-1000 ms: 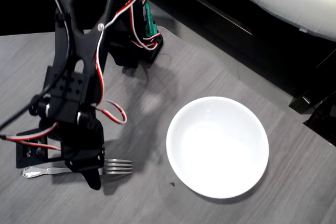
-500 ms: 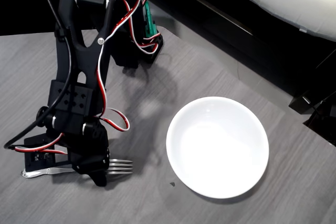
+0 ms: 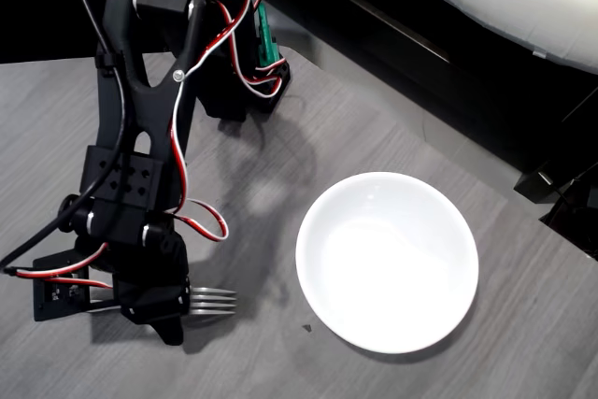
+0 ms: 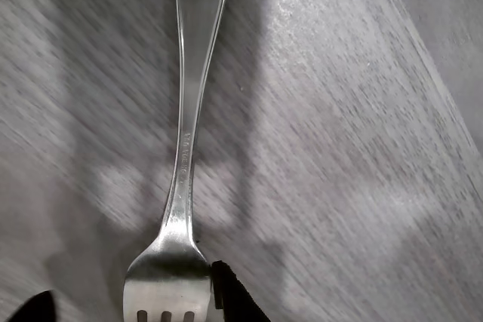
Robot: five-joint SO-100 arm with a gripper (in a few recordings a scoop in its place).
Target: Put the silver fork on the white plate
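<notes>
Overhead view: the black arm (image 3: 140, 165) reaches from its base at the upper left down toward the lower left of the grey wood-grain desk (image 3: 280, 137), its wrist folded so that the end effector (image 3: 161, 315) points down at the desk surface. Red, white and black wires loop along the arm.

The silver fork (image 3: 213, 300) lies flat on the desk at the lower left, tines pointing right toward the white plate (image 3: 387, 262); its handle passes under the end effector and is hidden there. The plate sits well apart from the fork, to the right, and holds nothing.

Wrist view: the fork (image 4: 189, 148) runs top to bottom of the frame, handle at the top, the neck and the start of the tines at the bottom. Two dark fingertips (image 4: 234, 295) stand at the bottom edge, one on each side of the fork's head, the right one just beside the metal. The end effector (image 4: 136, 308) straddles the fork; it has not yet clamped on the metal.
</notes>
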